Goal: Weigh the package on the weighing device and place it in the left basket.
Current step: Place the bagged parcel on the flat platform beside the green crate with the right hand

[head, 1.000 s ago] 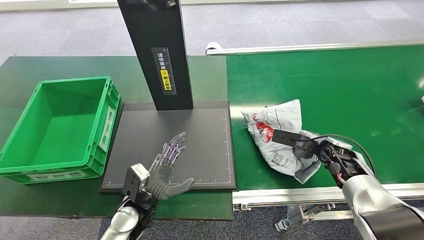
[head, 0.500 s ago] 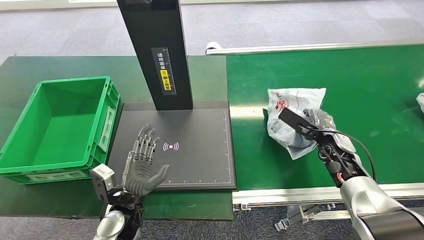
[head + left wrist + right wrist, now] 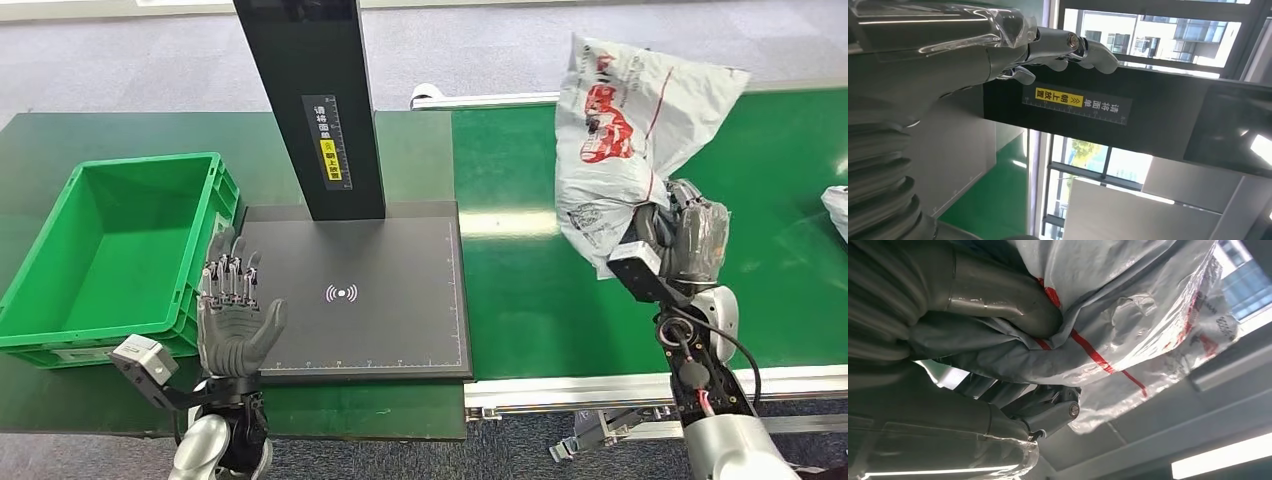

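- The belt [image 3: 780,200] is running green across the right half of the head view, and the package [image 3: 620,130] is no longer lying on it: a second ago it was flat at about four o'clock from the picture's centre, and now it is hanging in the air at about two o'clock, lifted well clear of the belt.
- The scale [image 3: 350,290], the black plate under the tall black post [image 3: 315,100], is sitting bare at the centre with its white signal mark showing; I judge the lift done and the carry toward nine o'clock, over to this plate, the step now beginning.
- The basket [image 3: 60,330] is waiting at nine o'clock, just beside the scale, with nothing in it.
- The package, a crumpled grey bag with red print, is standing with its long axis nearly upright: its wide end is pointing to twelve o'clock, leaning slightly toward one, and its narrow gathered end is pointing down to six.
- The right hand [image 3: 675,245] is grasping that lower end, thumb and fingers [image 3: 1008,305] clenching into the plastic.
- The left hand [image 3: 232,315] has been drawing back off the scale toward eight o'clock; it is standing released, palm facing back toward me, fingers apart, holding nothing.
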You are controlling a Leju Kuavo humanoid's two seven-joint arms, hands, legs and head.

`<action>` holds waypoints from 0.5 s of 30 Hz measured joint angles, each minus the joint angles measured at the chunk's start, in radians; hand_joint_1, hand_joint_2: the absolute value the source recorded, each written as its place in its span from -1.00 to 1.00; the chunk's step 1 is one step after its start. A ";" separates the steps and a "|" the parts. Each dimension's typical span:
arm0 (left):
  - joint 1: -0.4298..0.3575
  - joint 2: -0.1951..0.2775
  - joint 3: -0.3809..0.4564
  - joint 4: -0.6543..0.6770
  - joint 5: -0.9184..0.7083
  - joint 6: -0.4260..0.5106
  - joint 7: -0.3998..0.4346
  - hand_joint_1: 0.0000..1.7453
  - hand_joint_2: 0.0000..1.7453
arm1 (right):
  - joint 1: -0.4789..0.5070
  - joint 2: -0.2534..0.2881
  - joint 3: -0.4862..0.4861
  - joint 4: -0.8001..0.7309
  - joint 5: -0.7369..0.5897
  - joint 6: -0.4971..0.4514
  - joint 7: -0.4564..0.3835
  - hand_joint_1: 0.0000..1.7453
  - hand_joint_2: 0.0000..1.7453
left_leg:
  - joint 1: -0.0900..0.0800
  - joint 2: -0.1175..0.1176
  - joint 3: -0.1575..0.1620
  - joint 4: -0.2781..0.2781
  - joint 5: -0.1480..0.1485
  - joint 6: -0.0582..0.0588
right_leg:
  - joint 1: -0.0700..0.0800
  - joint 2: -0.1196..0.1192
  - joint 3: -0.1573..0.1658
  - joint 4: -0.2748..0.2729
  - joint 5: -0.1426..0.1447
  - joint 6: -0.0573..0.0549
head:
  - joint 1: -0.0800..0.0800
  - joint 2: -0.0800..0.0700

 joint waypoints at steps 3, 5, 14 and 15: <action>-0.004 0.000 0.004 0.001 0.013 -0.008 -0.005 -1.00 1.00 | 0.023 0.008 0.044 -0.044 0.105 0.007 0.019 1.00 1.00 | 0.000 0.001 0.000 0.000 0.000 0.000 | 0.000 0.000 0.000 0.000 0.000 0.000 | 0.000 0.000; -0.009 0.000 0.006 0.004 0.017 -0.015 -0.012 -1.00 1.00 | 0.022 0.008 0.114 -0.048 0.221 0.016 0.063 1.00 1.00 | 0.000 0.002 0.001 0.000 0.000 0.000 | 0.000 0.001 0.000 0.000 0.000 0.000 | 0.000 0.000; -0.034 -0.001 0.015 0.026 0.010 -0.033 -0.020 -1.00 1.00 | -0.062 0.002 0.503 -0.019 0.405 0.172 0.181 1.00 1.00 | 0.000 0.001 0.000 0.000 0.000 0.000 | 0.000 0.000 0.000 0.000 0.000 0.000 | 0.000 0.000; -0.036 -0.001 0.015 0.029 0.010 -0.038 -0.019 -1.00 1.00 | -0.076 0.001 0.533 -0.015 0.405 0.195 0.180 1.00 1.00 | 0.000 0.001 0.000 0.000 0.000 0.000 | 0.000 0.000 0.000 0.000 0.000 0.000 | 0.000 0.000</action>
